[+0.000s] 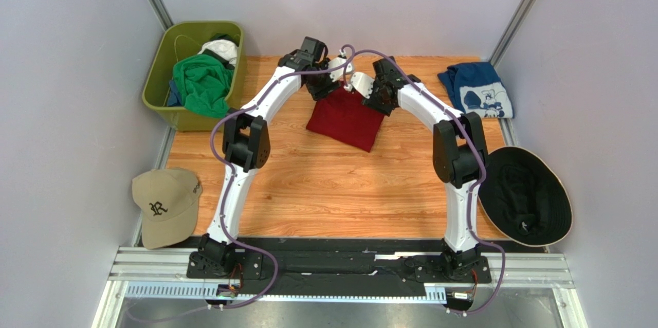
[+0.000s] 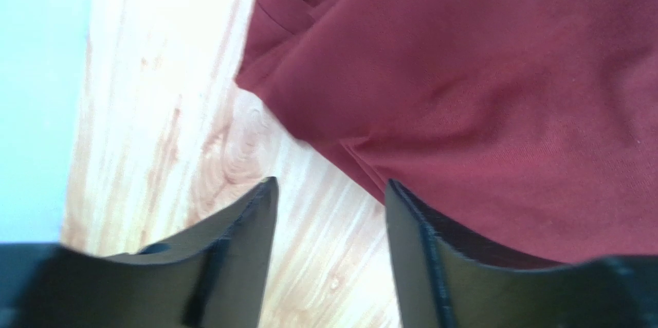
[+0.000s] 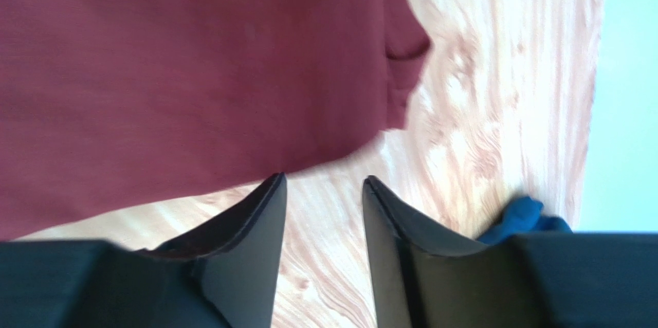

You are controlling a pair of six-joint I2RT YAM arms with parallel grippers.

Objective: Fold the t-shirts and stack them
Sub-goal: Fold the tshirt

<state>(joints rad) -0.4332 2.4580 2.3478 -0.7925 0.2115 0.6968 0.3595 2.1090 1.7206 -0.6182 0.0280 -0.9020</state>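
Observation:
A folded dark red t-shirt [image 1: 346,120] lies on the wooden table at the back centre. Both grippers hang over its far edge. My left gripper [image 1: 323,87] is at the shirt's far left corner, open [image 2: 328,189], with bare wood between its jaws and the red cloth [image 2: 479,89] just past the right finger. My right gripper [image 1: 363,90] is at the far right corner, open [image 3: 323,183] over bare wood, the red shirt [image 3: 178,73] just beyond its tips. A navy t-shirt [image 1: 477,90] with white print lies folded at the back right. A green t-shirt [image 1: 202,85] is bunched in the bin.
An olive-green bin [image 1: 158,73] at the back left also holds white and dark cloth. A tan baseball cap [image 1: 164,206] lies at the table's left edge and a black wide-brimmed hat [image 1: 525,195] at the right edge. Grey walls close in on the table's sides.

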